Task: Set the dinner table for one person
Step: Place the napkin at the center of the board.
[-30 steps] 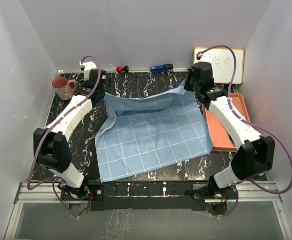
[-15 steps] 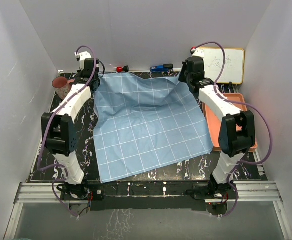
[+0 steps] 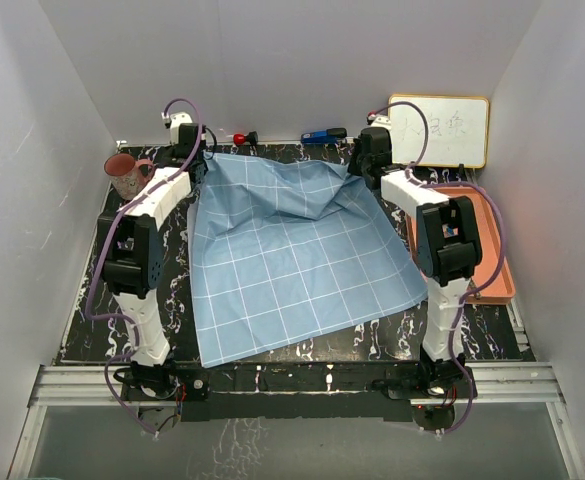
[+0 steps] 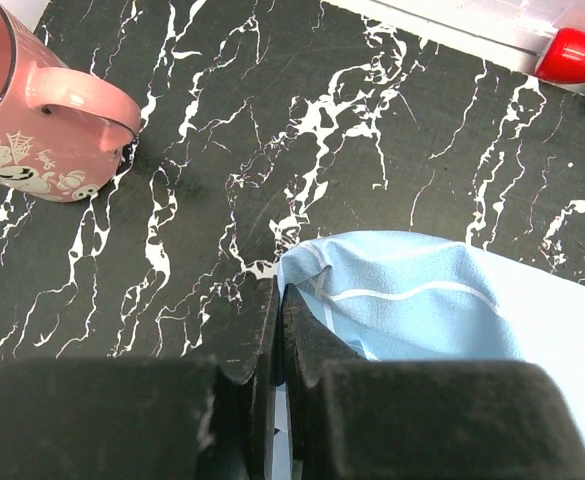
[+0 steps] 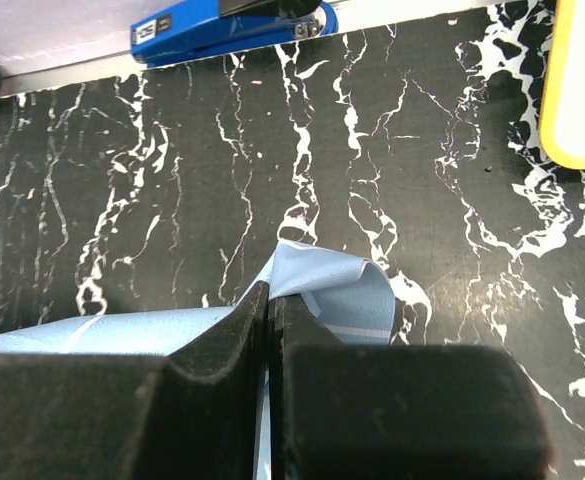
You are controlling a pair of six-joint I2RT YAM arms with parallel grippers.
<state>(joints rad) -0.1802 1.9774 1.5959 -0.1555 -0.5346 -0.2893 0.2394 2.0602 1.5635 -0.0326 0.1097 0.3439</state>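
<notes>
A light-blue cloth (image 3: pixel 292 260) with a white grid lies spread over the black marble-veined dinner table (image 3: pixel 167 280). My left gripper (image 3: pixel 200 160) is shut on the cloth's far left corner (image 4: pixel 392 295), low over the table. My right gripper (image 3: pixel 364 165) is shut on the cloth's far right corner (image 5: pixel 332 290). The cloth sags and wrinkles between the two held corners. In both wrist views the jaws are pressed together with cloth between them.
A pink mug (image 3: pixel 125 176) stands at the far left, also in the left wrist view (image 4: pixel 32 100). An orange tray (image 3: pixel 492 250) lies at the right. A whiteboard (image 3: pixel 442 128) leans at the back right. A blue stapler (image 3: pixel 322 135) and a red-capped object (image 3: pixel 240 138) lie along the back edge.
Both grippers pulled the cloth's far corners to the back of the table and then lowered them. The cloth stayed spread out, and its far part is now more wrinkled.
</notes>
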